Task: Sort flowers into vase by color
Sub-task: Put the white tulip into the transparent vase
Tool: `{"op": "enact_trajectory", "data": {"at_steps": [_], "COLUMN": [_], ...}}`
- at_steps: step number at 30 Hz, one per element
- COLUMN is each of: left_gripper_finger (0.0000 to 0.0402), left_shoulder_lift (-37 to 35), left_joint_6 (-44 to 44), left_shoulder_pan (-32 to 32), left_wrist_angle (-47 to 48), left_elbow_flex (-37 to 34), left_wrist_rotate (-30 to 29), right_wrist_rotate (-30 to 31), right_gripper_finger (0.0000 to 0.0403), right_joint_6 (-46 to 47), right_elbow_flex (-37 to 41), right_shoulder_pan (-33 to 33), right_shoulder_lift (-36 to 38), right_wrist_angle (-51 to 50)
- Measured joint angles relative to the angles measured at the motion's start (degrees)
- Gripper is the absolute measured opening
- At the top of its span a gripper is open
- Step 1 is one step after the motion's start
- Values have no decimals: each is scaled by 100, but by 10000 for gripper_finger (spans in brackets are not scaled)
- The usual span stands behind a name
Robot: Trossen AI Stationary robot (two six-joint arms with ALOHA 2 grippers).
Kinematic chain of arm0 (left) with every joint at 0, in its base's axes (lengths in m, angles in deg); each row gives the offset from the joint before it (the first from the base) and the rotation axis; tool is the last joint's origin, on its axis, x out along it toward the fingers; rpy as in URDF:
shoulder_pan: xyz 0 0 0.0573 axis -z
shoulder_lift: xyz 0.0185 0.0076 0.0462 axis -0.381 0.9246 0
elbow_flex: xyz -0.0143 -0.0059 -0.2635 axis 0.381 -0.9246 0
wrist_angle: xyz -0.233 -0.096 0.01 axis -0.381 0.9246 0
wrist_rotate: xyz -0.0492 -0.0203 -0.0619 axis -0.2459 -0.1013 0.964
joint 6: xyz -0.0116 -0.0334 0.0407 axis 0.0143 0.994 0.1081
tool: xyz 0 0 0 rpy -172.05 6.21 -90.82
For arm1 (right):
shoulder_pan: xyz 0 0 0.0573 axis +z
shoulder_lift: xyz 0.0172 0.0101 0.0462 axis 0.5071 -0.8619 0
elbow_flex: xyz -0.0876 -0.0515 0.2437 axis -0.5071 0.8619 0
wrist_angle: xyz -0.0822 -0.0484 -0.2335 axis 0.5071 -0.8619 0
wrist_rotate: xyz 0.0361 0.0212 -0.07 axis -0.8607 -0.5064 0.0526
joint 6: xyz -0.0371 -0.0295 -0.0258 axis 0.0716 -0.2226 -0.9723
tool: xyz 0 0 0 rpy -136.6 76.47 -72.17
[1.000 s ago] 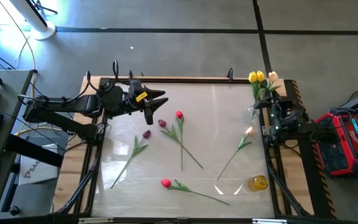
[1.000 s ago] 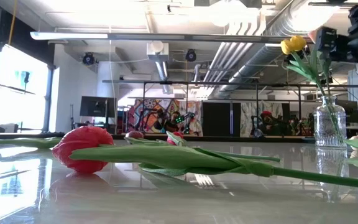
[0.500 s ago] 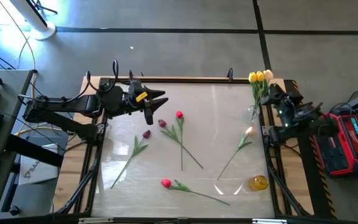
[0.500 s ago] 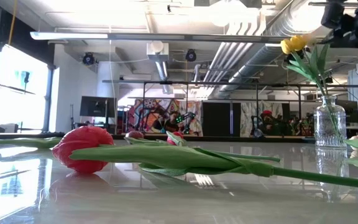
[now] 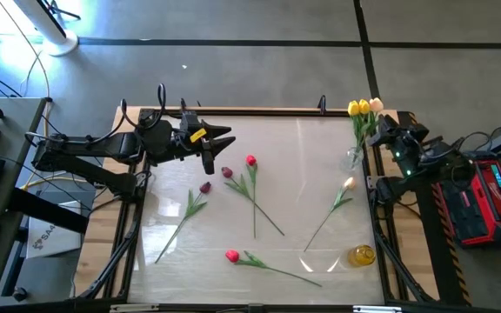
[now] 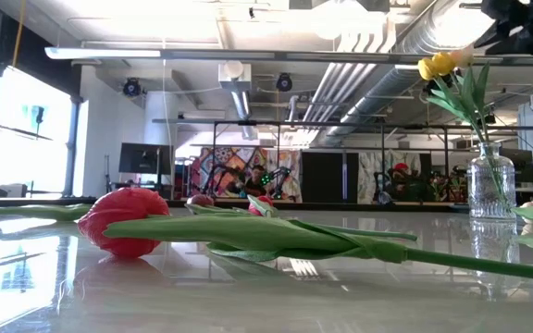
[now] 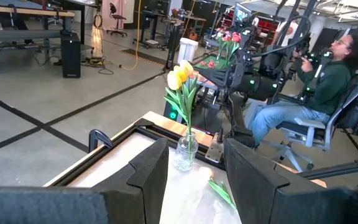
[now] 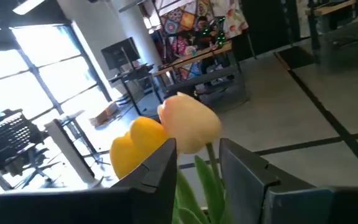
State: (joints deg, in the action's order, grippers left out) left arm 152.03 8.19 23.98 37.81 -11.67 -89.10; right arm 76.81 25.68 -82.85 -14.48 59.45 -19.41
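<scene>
A clear glass vase [image 5: 353, 158] stands near the table's far right corner with two yellow tulips [image 5: 357, 107] and a peach tulip [image 5: 375, 104] in it. Their heads also show in the low view [image 6: 438, 65]. My right gripper [image 5: 379, 129] hovers open, high beside these heads. In the right wrist view the peach head [image 8: 188, 127] stands just beyond its fingers [image 8: 197, 155]. Two maroon tulips [image 5: 227, 172], [image 5: 205, 187], two red ones [image 5: 250, 161], [image 5: 231, 256] and a peach one [image 5: 348, 183] lie flat on the table. My left gripper [image 5: 218, 146] waits open above the far left part.
A small yellow vase [image 5: 363, 255] sits near the table's near right corner. The nearest red tulip [image 6: 123, 222] fills the low view's foreground. A seated person [image 7: 316, 81] is beyond the table's right side. Bare tabletop lies between the scattered stems.
My right gripper has risen from just above the glass vase and still shows in the low view's upper right corner, a little higher. The peach tulip has stayed standing in the vase with the yellow ones.
</scene>
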Motion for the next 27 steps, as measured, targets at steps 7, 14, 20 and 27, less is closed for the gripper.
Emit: {"op": "enact_trajectory", "data": {"at_steps": [7,14,20,27], "left_gripper_finger": [144,144,144,144], "left_shoulder_lift": [0,0,0,0], "left_joint_6": [0,0,0,0], "left_shoulder_pan": [2,2,2,0], "left_wrist_angle": [0,0,0,0], "left_elbow_flex": [0,0,0,0], "left_wrist_rotate": [0,0,0,0], "right_wrist_rotate": [1,-103,-269,-494], "right_gripper_finger": [110,110,110,110], "right_joint_6": [-2,-221,-514,-912], "right_elbow_flex": [-155,-387,-600,-605], "right_shoulder_pan": [288,514,555,555], "right_shoulder_lift": [-207,-577,-837,-871], "right_wrist_angle": [2,0,0,-2]}}
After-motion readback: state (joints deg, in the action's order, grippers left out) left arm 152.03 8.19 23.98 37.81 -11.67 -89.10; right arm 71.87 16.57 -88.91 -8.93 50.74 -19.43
